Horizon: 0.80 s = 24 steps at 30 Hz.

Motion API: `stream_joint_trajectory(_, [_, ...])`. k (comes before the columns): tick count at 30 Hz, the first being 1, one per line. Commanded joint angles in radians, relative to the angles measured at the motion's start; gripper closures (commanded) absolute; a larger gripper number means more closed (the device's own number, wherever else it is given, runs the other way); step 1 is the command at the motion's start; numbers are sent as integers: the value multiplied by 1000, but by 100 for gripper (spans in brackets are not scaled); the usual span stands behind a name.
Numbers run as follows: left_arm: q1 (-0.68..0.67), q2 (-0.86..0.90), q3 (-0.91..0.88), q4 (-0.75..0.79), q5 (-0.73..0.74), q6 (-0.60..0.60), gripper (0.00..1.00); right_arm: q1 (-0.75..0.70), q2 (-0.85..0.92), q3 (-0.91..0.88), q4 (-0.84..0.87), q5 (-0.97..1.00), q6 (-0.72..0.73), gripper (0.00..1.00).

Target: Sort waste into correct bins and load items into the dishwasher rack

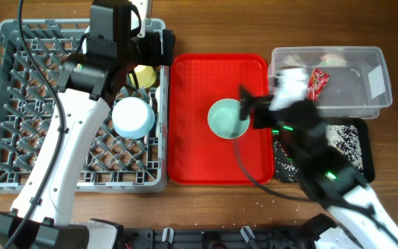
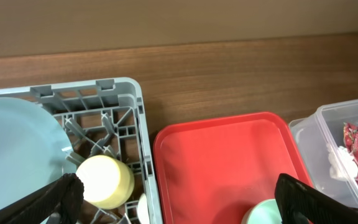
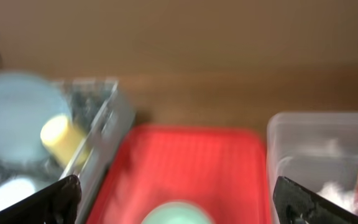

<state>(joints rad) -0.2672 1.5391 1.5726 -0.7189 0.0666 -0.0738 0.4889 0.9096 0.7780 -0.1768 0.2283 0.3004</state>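
The grey dishwasher rack [image 1: 19,104] fills the left. In it stand a yellow cup [image 1: 144,75], an upturned pale blue bowl [image 1: 133,116] and a pale blue plate [image 2: 11,155]; my left arm hides the plate from overhead. My left gripper [image 1: 159,50] is open and empty above the rack's far right corner, and it also shows in the left wrist view [image 2: 182,208]. A pale green round bowl [image 1: 228,119] sits on the red tray [image 1: 192,138]. My right gripper [image 1: 251,109] is open and empty just right of it. The right wrist view [image 3: 176,205] is blurred.
The clear tub [image 1: 372,104] at the far right holds the red wrapper [image 1: 318,81] and the white tissue [image 2: 344,165]. The black tray [image 1: 356,142] in front of it holds crumbs, partly under my right arm. A white piece [image 2: 143,208] lies in the rack beside the cup.
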Motion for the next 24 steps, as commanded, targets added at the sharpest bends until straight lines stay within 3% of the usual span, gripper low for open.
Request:
stream_joint_trajectory(1, [1,0,2,2,12,-13,0,-174,-230,-141,41,-97,-46,0])
stream_joint_trajectory(5, [1,0,2,2,12,-13,0,-361,-543,-301,73,-105,-93,0])
stream_joint_trajectory(11, [1,0,2,3,12,-13,0,-435,-857,-584,208,-164,-140,0])
stream_joint_trajectory(14, [1,0,2,2,12,-13,0,-436,-906,-691,268,-193,-142,0])
stream_joint_trajectory(18, [1,0,2,3,12,-13,0,-436,-907,-774,214,-204,-151,0])
stream_joint_trajectory(21, [1,0,2,2,12,-13,0,-436,-907,-774,180,-256,-313,0])
stream_joint_trajectory(24, [1,0,2,3,12,-13,0,-436,-907,-774,182,-256,-324,0])
